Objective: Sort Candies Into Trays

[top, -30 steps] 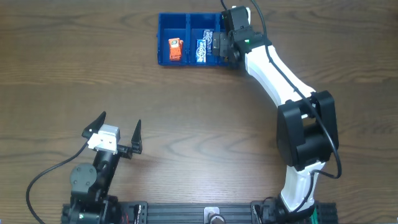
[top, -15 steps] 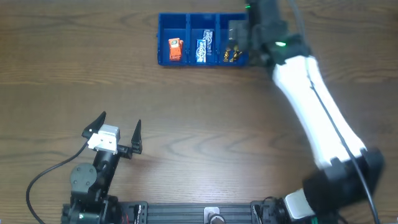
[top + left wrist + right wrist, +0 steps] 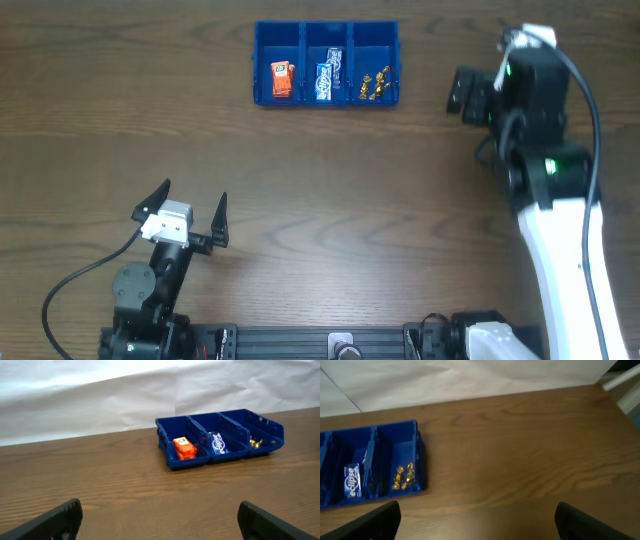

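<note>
Looking down in the top view, a blue plastic three-compartment tray [image 3: 327, 24] holds two orange Tic Tac packs in its left bin, two blue-and-white mint packets [image 3: 326, 78] in the middle one, and small gold foil-wrapped candies [image 3: 375, 85] in the right one. The left gripper [image 3: 194, 192] is well apart from it with jaws wide, and the right gripper [image 3: 462, 95] is beside the tray's right end. In the left wrist view the fingers are spread and empty. The right wrist view shows the same. The candies are probably light, with slippery, crushable foil, so pinch gently across the middle.

Glossy plastic tray [image 3: 326, 27]; matt wood-grain table [image 3: 330, 200]
</note>
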